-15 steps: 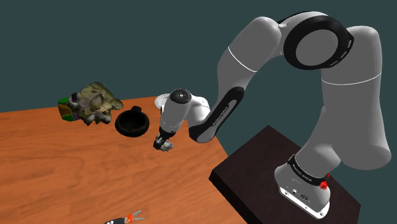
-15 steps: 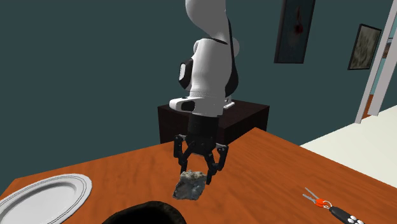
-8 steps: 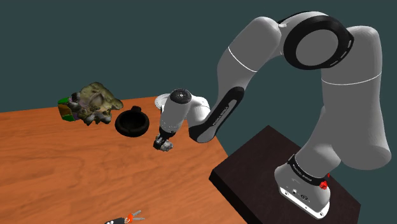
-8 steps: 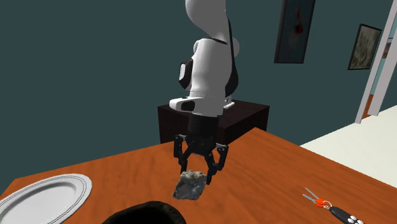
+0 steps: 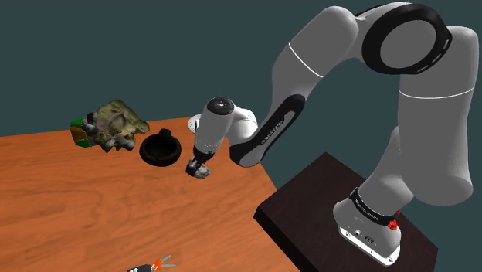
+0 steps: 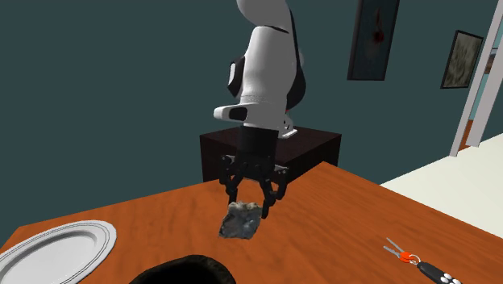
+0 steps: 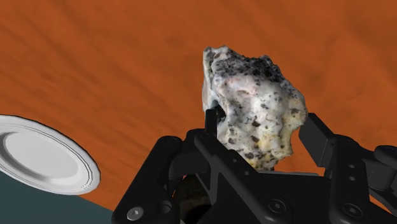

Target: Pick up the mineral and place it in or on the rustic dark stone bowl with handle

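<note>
Squeezing the speckled mineral tight in the black gripper, over the orange-brown table. Dark bowl close by, off to the shoulder view's left of the gripper and a little farther from the stand. Probably needs a short carry that way, then a let-go above the bowl.
</note>
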Controlling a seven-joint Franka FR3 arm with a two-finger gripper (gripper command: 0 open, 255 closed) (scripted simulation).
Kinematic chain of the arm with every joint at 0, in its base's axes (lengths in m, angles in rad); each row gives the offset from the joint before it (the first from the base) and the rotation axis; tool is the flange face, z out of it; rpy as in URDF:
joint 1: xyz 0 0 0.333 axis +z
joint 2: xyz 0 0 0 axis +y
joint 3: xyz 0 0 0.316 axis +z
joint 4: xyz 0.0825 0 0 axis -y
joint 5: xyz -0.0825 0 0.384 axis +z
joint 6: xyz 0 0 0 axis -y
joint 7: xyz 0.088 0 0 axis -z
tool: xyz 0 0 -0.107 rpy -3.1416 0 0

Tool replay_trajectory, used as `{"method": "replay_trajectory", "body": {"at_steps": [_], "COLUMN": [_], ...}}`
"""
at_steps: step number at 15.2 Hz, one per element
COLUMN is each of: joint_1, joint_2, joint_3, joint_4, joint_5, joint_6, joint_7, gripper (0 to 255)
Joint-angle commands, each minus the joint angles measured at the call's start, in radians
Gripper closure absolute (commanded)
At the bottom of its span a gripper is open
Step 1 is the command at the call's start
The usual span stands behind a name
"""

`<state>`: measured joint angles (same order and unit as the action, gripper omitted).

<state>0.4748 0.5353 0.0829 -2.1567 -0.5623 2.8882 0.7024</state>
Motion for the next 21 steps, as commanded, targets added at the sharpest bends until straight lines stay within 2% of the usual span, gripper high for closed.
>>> {"method": "replay_trajectory", "body": {"at_steps": [1,21], "joint_1": [-0.014,-0.116], "joint_2": [-0.026,-0.260], "joint_3": [0.017,0.154], "joint_4": [-0.009,-0.043], "joint_5": [0.014,0.191], "joint_6": [-0.018,-0.216], "joint_7": [-0.016,-0.179], "gripper": [255,255]}}
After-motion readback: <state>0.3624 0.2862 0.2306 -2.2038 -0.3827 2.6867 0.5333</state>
